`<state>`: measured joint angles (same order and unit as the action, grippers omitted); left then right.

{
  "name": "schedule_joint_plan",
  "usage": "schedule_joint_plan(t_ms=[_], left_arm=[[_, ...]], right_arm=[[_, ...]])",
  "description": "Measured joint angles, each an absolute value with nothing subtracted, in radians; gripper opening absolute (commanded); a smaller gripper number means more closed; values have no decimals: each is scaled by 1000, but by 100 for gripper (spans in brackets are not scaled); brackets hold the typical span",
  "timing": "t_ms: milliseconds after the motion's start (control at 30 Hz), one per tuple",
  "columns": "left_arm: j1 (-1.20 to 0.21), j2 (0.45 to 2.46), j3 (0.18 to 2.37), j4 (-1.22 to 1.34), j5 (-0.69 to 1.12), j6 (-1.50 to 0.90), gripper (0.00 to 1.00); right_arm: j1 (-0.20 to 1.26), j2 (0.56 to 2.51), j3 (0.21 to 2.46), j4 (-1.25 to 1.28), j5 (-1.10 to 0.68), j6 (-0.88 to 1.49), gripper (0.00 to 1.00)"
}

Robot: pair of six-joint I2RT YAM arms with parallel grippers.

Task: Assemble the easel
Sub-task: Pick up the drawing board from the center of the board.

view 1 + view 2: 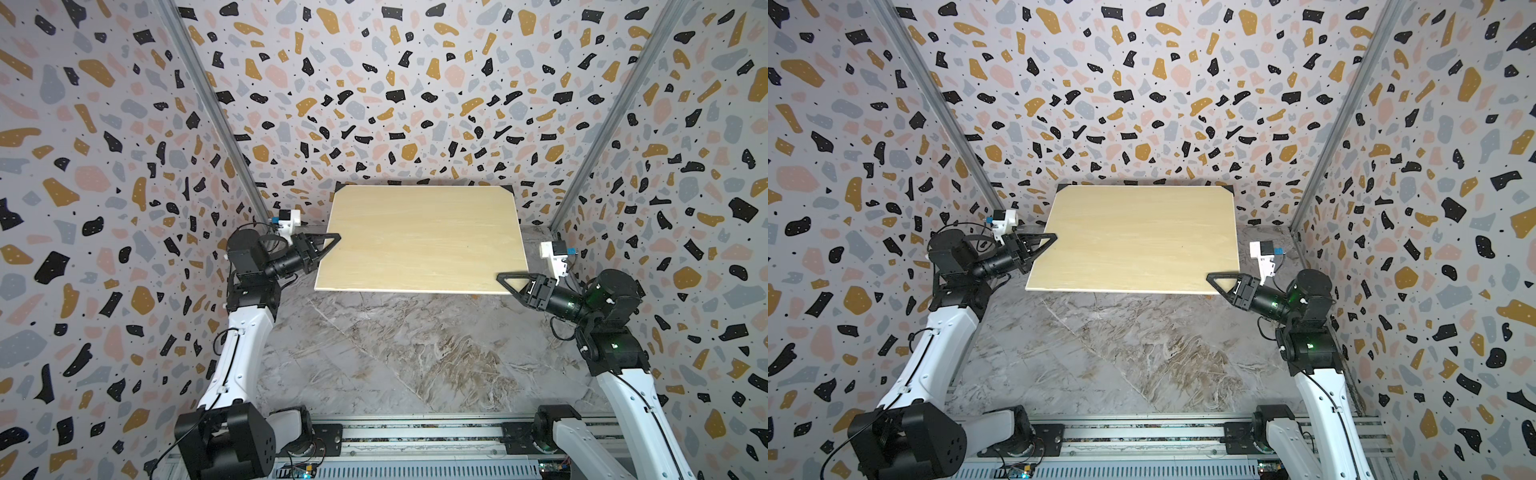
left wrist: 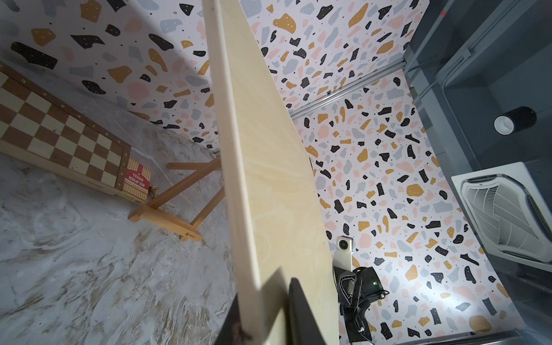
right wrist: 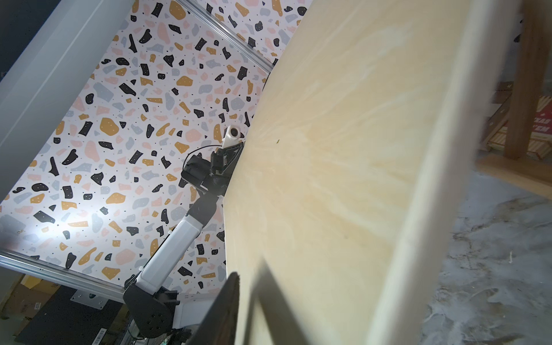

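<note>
**Board held over the easel at the table's far half**

Along the near edge runs an aluminium rail (image 1: 415,436) that carries both arm bases. Beyond it the table (image 1: 395,353), grey marble-patterned with brown veins, lies bare across its near half.

Further in, a large pale board (image 1: 424,237) with black corner caps covers the far half and casts a shadow under its near edge. The left wrist view shows it raised off the table. The left end effector (image 1: 328,243) is clamped on the board's left edge, one dark finger (image 2: 301,313) on the upper face and the other below. The right end effector (image 1: 509,282) is at the board's near right corner with one finger laid over the upper face. Its lower finger is hidden, so I cannot tell whether it grips.

The easel (image 2: 176,206) stands on the table beneath the board, hidden in both top views. In the left wrist view its ledge bar and honey-brown slats are plain. Just beside it sits a red-and-white card pack (image 2: 136,179), which touches a checkered chessboard (image 2: 59,131) at the foot of the far wall.

Terrazzo-print walls (image 1: 415,83) close three sides, with aluminium posts (image 1: 208,104) at the far corners.
</note>
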<state>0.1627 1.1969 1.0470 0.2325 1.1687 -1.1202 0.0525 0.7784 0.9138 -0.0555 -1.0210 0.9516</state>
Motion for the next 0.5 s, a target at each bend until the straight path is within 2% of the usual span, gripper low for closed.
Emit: schedule_joint_plan(t_ms=[500], left_arm=[[181,1187,1047,245,1180,-1093,0]], right_arm=[[52,788,958,-107,-966,892,40]])
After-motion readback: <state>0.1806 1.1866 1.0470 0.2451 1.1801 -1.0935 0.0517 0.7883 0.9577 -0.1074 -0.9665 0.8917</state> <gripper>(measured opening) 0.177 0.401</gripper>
